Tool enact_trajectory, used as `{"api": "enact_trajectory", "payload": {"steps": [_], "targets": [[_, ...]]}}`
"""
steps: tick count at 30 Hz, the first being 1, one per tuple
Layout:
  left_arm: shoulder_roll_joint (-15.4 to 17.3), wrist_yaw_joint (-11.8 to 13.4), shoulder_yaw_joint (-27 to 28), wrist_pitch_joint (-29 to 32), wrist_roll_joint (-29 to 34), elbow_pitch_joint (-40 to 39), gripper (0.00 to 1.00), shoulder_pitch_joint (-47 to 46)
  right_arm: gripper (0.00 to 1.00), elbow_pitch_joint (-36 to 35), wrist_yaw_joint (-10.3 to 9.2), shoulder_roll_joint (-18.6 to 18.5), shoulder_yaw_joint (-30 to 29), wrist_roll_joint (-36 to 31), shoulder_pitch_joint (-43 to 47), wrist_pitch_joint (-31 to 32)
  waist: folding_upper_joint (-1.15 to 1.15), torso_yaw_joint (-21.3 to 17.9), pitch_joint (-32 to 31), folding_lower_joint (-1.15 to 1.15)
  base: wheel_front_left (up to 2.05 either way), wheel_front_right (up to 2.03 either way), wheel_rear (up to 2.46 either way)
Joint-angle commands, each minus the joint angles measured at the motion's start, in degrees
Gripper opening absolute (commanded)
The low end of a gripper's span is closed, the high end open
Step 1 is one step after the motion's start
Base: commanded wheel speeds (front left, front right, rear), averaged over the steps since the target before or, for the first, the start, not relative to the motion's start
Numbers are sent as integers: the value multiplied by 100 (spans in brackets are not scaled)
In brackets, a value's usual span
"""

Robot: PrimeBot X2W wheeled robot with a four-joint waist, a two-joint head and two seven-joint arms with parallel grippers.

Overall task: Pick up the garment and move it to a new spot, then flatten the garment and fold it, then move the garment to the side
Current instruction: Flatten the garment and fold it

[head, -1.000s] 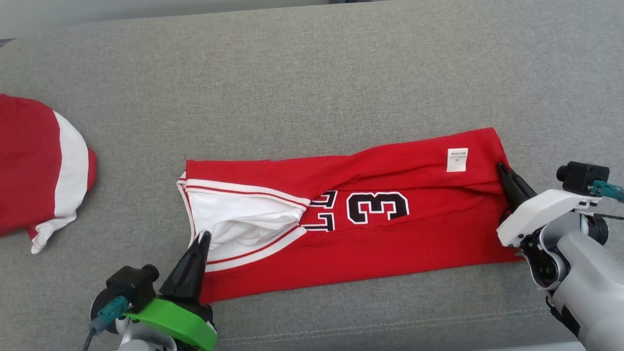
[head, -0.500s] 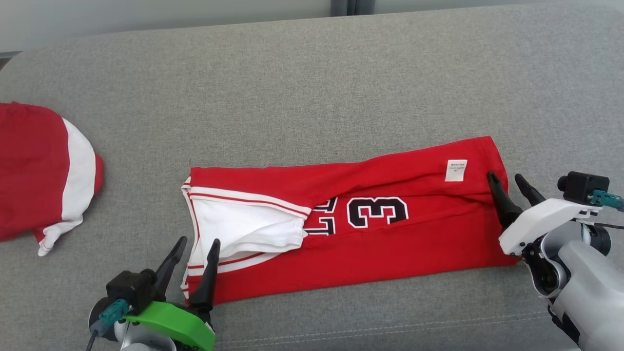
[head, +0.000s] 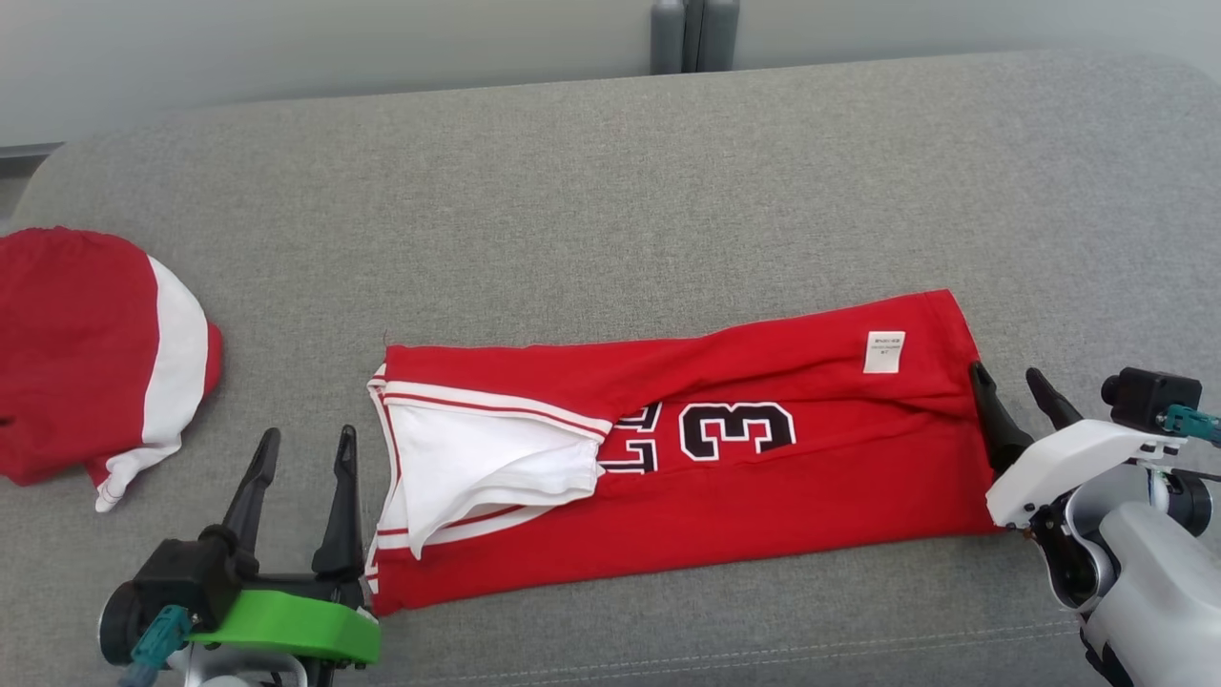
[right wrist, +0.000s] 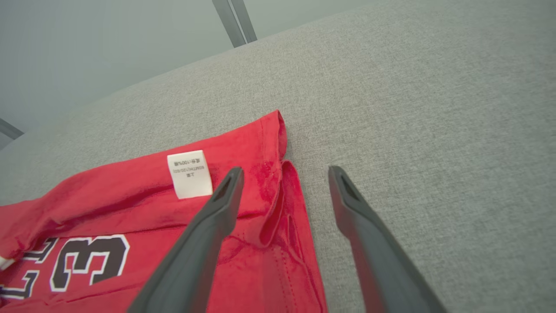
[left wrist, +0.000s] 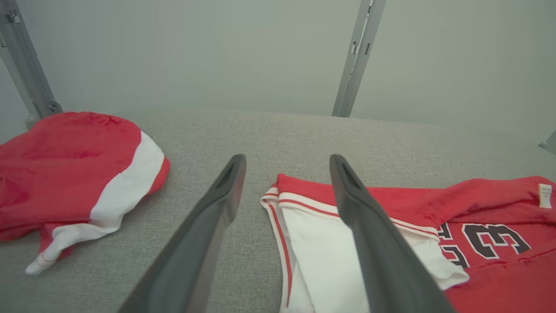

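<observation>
Grey fabric covers the table point(head: 591, 191), where the folded red basketball jersey point(head: 763, 496) lies lengthwise across the near middle, its number 3 facing up. The left tool point(head: 308, 434) stands open and empty just left of the jersey's white-trimmed end. The right tool point(head: 1004, 372), also open, straddles the jersey's right edge. Another red-and-white garment point(head: 86, 353) lies at the far left.

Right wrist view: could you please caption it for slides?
Open jaws straddle the edge of the folded red jersey, beside its white label.
</observation>
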Motion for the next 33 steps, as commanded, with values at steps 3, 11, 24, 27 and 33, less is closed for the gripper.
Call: {"api": "enact_trajectory", "payload": {"steps": [3, 11, 24, 27, 33], "targets": [[-134, 40, 292, -16, 289, -209, 100, 158, 100, 111, -4, 61, -134, -161, 72, -15, 0, 20, -66, 0, 0, 0, 0], [-386, 48, 745, -9, 670, -450, 100, 320, 100, 549, -4, 211, -357, -468, -125, -15, 0, 135, -109, 0, 0, 0, 0], [-463, -29, 805, -9, 776, -417, 100, 262, 100, 1734, -4, 478, -436, -706, -603, 148, 0, 414, -37, 0, 0, 0, 0], [-467, -33, 814, -9, 784, -411, 100, 239, 100, 1923, -4, 546, -408, -689, -680, 224, 0, 447, 11, 0, 0, 0, 0], [-469, -37, 811, -9, 737, -391, 100, 173, 0, 1986, -4, 615, -367, -656, -742, 178, 0, 469, 70, 0, 0, 0, 0]]}}
